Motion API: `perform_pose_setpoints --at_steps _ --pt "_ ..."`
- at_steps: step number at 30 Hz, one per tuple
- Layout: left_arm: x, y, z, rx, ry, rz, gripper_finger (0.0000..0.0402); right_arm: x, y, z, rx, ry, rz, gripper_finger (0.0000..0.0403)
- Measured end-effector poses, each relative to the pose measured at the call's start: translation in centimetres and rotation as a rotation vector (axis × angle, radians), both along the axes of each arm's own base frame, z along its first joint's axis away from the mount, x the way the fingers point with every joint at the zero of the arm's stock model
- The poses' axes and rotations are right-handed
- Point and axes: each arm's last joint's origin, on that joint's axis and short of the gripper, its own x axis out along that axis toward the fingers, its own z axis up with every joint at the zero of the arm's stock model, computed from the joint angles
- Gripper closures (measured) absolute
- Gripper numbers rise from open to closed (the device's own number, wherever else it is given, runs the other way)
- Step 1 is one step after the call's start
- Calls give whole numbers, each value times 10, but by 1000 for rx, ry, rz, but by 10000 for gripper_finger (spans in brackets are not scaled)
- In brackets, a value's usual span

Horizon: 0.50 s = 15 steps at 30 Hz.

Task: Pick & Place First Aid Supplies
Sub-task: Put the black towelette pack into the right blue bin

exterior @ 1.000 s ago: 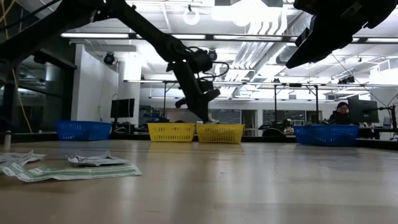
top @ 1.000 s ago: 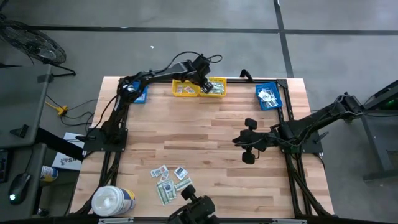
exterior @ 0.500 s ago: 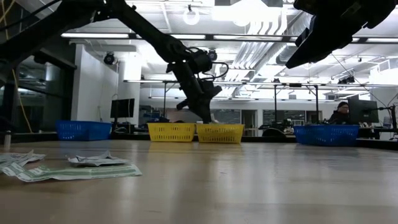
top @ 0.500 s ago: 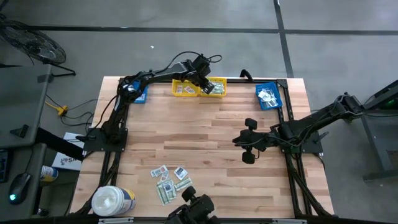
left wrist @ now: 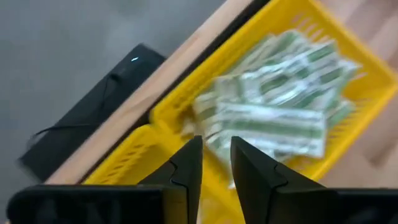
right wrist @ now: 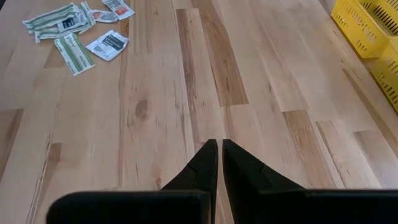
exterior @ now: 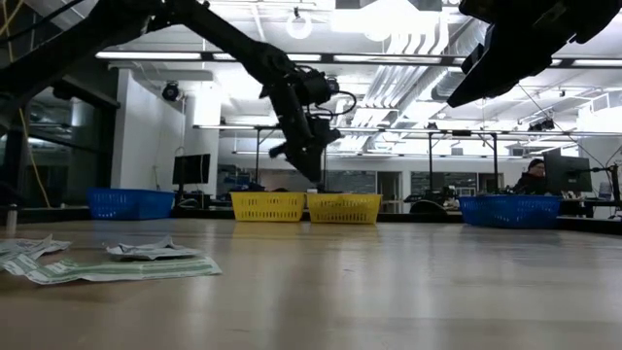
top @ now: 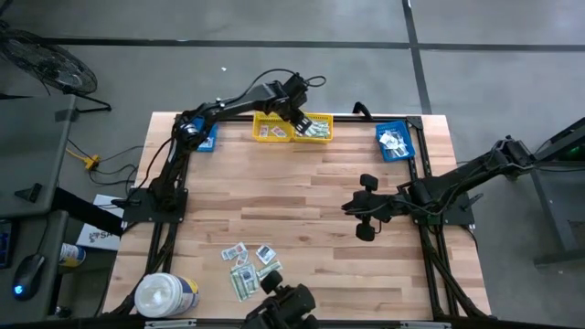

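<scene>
Left wrist view, green-striped white packets (left wrist: 280, 106) heaped in yellow bin (left wrist: 348, 37), left gripper (left wrist: 214, 163) slightly parted, empty.

The table (top: 302, 183) is pale wood planking with visible grain and knots, in a smooth satin finish. The yellow bins (top: 292, 129) and the blue bin (top: 395, 143) are moulded plastic lattice. The first aid supplies (right wrist: 71, 28) are flat, matt, crinkled paper packets. The left pincer (left wrist: 214, 165) fingers are matt black plastic.
</scene>
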Motion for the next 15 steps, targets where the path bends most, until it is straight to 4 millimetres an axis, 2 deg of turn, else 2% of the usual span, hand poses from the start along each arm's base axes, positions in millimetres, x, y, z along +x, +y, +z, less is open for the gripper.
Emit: perform_pose_setpoints --at_steps 5,8,11,15 --pt "-7 -4 20 -6 108 -60 315 0 0 0 0 3 0 386" --pt "-16 -13 27 -95 201 -152 316 0 0 0 3 7 5 386" --pt "-26 -30 27 -239 298 -242 316 0 0 -1 5 9 8 386" --pt "-31 -66 26 -375 492 -366 316 -1 0 -1 4 12 9 386"
